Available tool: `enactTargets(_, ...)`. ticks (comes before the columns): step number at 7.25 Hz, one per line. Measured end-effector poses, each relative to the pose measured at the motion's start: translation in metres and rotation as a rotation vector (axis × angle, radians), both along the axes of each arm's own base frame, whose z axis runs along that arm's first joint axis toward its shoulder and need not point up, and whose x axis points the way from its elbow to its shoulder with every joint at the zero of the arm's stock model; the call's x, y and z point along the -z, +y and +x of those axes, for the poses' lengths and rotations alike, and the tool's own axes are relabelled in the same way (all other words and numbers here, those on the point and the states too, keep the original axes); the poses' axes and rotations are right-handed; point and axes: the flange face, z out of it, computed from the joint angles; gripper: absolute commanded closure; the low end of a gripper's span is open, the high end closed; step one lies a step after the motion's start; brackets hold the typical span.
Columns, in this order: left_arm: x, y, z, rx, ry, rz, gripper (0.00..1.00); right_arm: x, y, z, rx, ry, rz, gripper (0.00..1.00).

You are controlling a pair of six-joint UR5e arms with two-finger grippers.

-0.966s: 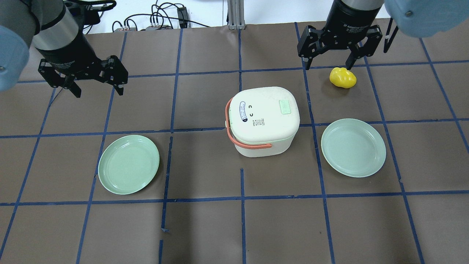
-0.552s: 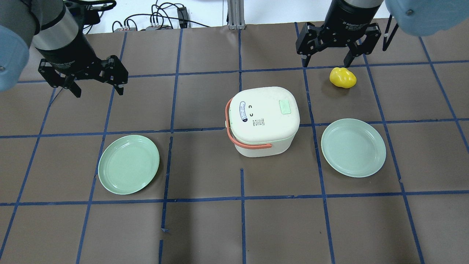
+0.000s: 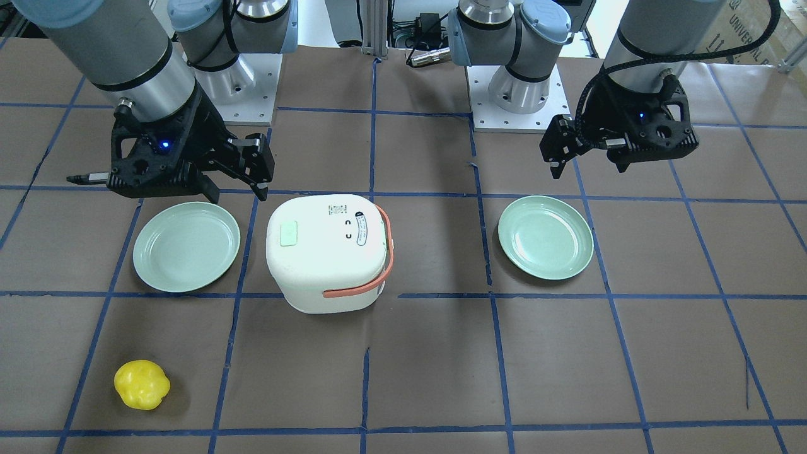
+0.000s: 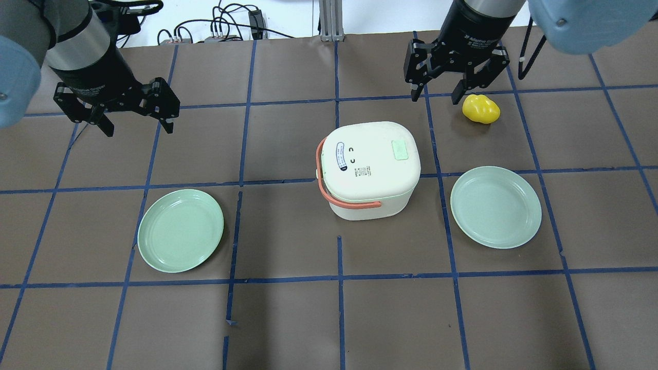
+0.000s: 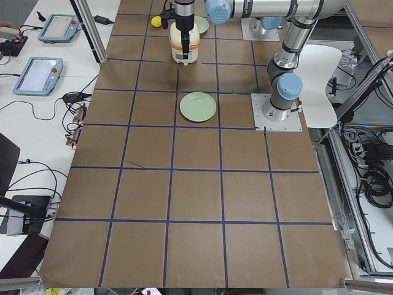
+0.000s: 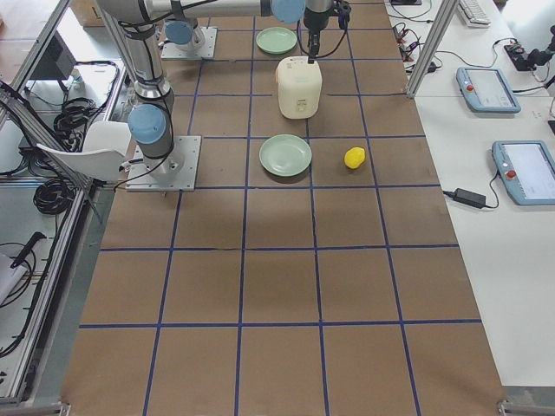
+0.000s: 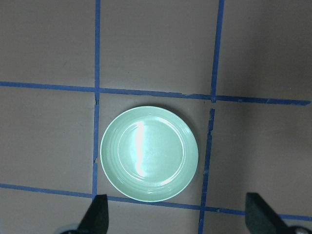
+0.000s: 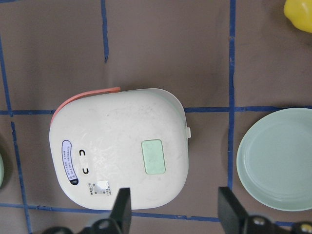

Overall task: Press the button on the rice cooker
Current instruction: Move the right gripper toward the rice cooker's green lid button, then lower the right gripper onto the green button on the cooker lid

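Jaws of the right gripper [image 4: 434,97] stand wide apart, holding and touching nothing. It hovers above the worktop [image 4: 288,318], high over the gap between the cooker [image 4: 367,169] and the plate beside it. The mint button [image 4: 400,149] sits near the right edge of the cooker's white lid [image 4: 370,144], untouched. A green plate [image 4: 496,206] lies right of the cooker. Well apart on the other side, the left gripper [image 4: 139,131] hangs equally wide open and empty, above a second plate [image 4: 180,230].
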Motion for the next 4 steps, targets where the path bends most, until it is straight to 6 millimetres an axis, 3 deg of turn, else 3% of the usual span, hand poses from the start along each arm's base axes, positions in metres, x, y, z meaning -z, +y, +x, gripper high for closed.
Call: enactTargets(4,0.000,0.000,0.000,0.000,0.000,0.000,0.00,0.037,-0.019,0.006,-0.002,-0.034,0.060,0.90)
